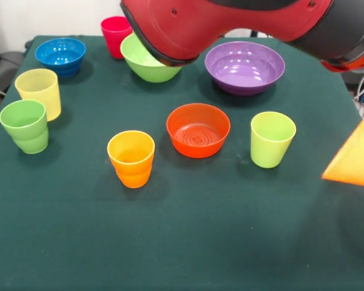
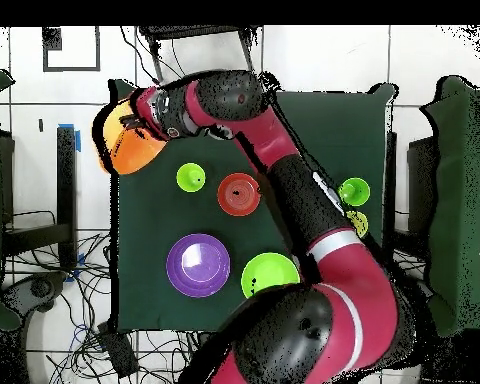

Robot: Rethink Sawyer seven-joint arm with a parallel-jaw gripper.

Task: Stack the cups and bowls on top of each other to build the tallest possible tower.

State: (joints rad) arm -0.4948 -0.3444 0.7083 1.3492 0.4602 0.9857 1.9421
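No readable writing — claw [image 2: 134, 122] grips orange bowl [image 2: 132, 150].

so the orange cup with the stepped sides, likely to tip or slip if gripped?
The orange cup stands upright and narrows toward its base, so a high sideways push may tip it. Its glossy plastic looks slippery, though the stepped sides could catch the fingers. It's probably light and stiff.

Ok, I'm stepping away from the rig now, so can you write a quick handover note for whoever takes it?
The claw is shut on the large orange bowl, held tilted at the edge of the table.
Standing apart and upright on the table: purple bowl, green bowl, blue bowl, red-orange bowl; red cup, yellow cup, green cup, orange cup, lime cup.
Done: nothing stacked yet.
Left: the whole tower.
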